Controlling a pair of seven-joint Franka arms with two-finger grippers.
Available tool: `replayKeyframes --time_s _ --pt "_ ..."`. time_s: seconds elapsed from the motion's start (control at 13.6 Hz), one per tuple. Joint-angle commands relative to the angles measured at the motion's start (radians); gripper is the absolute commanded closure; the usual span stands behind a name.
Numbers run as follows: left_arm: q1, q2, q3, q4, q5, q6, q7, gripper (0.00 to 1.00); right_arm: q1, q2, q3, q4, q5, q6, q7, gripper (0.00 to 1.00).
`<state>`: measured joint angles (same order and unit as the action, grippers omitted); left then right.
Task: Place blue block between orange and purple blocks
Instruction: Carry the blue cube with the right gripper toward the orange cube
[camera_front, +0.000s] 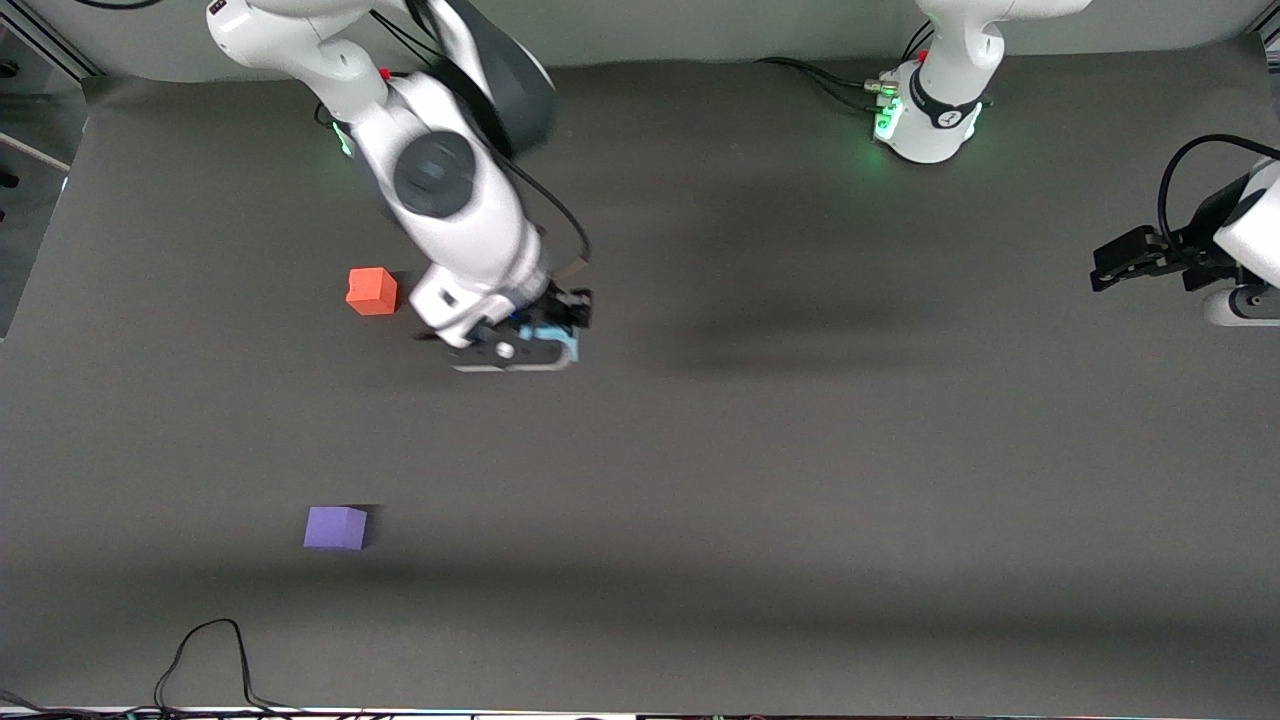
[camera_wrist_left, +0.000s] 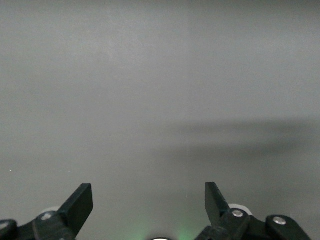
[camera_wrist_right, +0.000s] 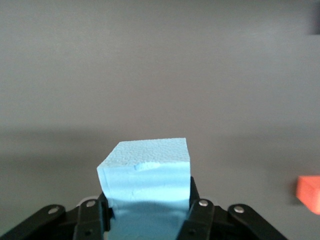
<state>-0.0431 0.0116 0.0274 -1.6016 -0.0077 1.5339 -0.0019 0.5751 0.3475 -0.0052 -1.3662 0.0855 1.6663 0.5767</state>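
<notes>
Front view shows the right pincer (camera_front: 540, 338) clamped on the blue block (camera_front: 556, 340), just beside the orange block (camera_front: 372, 291). Purple block (camera_front: 336, 528) sits nearer the counter's camera-side edge. Left pincer (camera_front: 1120, 262) waits wide open and empty at the left arm's end.

A dark grey mat (camera_front: 760, 480) is covering the whole table and lying flat, with soft shadows falling across it. A thin black cable (camera_front: 205, 660) is looping over the mat's edge nearest the front camera, toward the right arm's end of the table
</notes>
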Motion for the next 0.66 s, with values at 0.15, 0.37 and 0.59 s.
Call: replayKeyframes --time_s 0.15,0.37,0.59 --pt "-0.011 -0.015 0.009 -0.009 0.015 0.008 0.011 0.0 -0.109 -0.07 -0.018 0.033 0.016 -0.167 -0.216 0.75" --pt "-0.011 -0.015 0.009 -0.009 0.015 0.008 0.013 0.0 -0.113 -0.172 -0.201 -0.095 0.016 -0.18 -0.523 0.75" --pt "-0.011 -0.015 0.009 -0.009 0.015 0.014 0.013 0.0 -0.112 -0.194 -0.431 -0.155 0.016 -0.183 -0.838 0.75"
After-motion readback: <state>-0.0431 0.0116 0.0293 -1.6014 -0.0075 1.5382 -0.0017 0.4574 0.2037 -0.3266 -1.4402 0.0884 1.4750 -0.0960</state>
